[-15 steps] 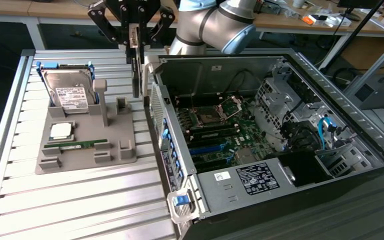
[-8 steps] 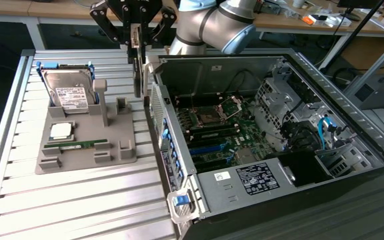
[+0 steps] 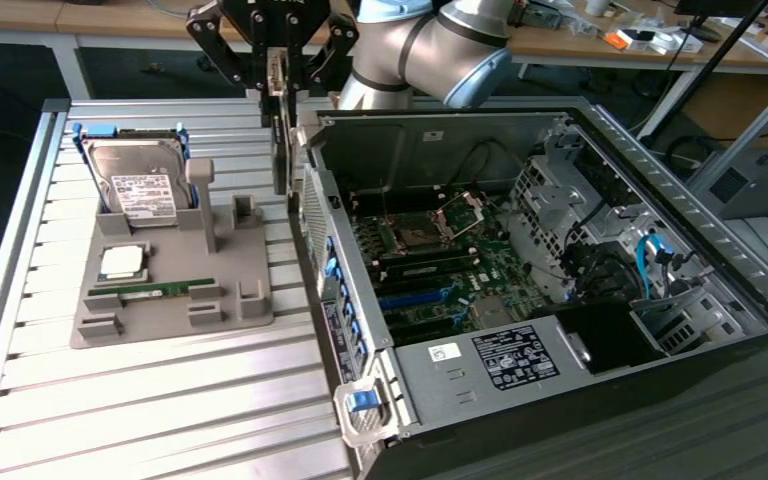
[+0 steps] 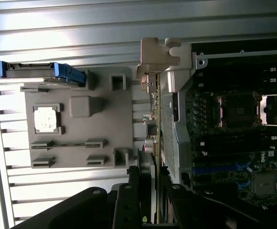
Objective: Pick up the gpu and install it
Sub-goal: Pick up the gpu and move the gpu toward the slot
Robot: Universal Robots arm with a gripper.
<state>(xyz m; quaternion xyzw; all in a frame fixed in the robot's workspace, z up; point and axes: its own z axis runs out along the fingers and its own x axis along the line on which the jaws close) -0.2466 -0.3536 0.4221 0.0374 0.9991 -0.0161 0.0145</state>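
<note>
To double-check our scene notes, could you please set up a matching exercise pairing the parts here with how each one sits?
1. gpu
2. hard drive
3. memory stick
4. processor chip

A. square, lying flat in the grey holder
B. held on edge by the fingers
C. propped up between blue rails
D. long, green, standing on edge

Pairs: 1-B, 2-C, 3-D, 4-A
</note>
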